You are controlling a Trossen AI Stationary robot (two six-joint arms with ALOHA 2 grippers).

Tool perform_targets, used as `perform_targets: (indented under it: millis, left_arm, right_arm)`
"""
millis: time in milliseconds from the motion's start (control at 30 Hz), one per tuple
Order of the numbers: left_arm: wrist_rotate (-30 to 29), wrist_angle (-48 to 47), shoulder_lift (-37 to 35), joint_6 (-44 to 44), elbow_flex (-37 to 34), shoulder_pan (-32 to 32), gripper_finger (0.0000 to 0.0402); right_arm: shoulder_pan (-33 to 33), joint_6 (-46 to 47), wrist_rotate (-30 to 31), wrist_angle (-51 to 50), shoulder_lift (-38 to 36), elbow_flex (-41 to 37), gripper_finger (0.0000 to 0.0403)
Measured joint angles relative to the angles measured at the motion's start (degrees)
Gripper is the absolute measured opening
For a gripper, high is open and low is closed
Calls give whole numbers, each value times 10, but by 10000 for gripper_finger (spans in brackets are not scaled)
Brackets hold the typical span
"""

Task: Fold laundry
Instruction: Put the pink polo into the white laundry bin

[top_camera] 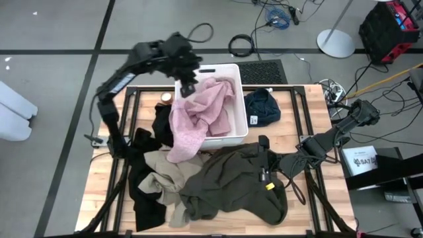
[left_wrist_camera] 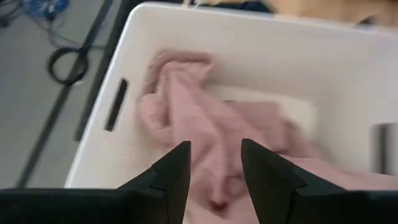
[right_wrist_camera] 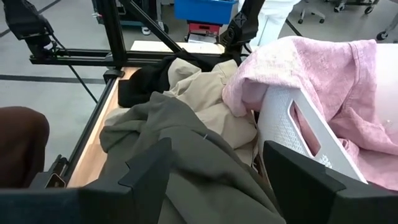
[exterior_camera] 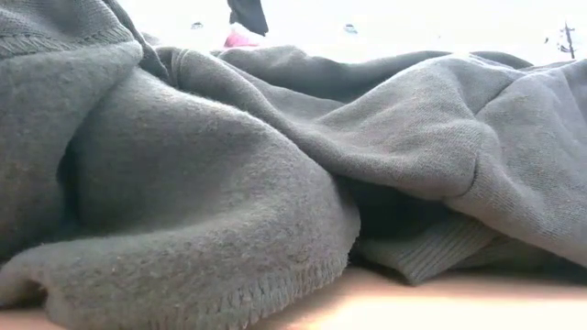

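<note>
**What the views hide or cut off**

The large dark olive-grey fleece garment (exterior_camera: 229,183) fills almost the whole low view, so most of the table and of both arms is hidden there. The pale pink soft cloth (left_wrist_camera: 205,137) looks blurred in the left wrist view; its lower part is hidden behind the dark fingers (left_wrist_camera: 171,177). Perhaps a small round thing (top_camera: 166,98) lies beside the white rectangular plastic bin (top_camera: 239,135), too small to tell.
</note>
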Motion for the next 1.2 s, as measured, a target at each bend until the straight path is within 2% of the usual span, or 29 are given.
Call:
perform_targets:
  millis: [233, 367, 467, 600, 867, 1000, 1200]
  left_arm:
    - [28, -90, -76, -75, -2, -10, 151]
    - [93, -84, -127, -151, -46, -40, 151]
    - [106, -84, -155, -196, -82, -75, 151]
    - [93, -84, -176, -234, -147, -133, 151]
    - [4, -82, -187, -326, -313, -240, 151]
    - [-8, -35, -189, -385, -384, -271, 151]
    - [-11, 12, -188, -400, -446, -292, 151]
  right_arm:
    - [2, 51, -4, -19, 0, 0, 242]
    - [11, 81, -6, -33, 2, 0, 242]
    - [20, 87, -8, -37, 4, 0, 242]
    - [29, 87, -8, -35, 7, 0, 242]
    - [30, 88, -8, -33, 6, 0, 242]
    - [30, 87, -8, -33, 6, 0, 242]
    - [29, 81, -7, -39, 6, 0, 242]
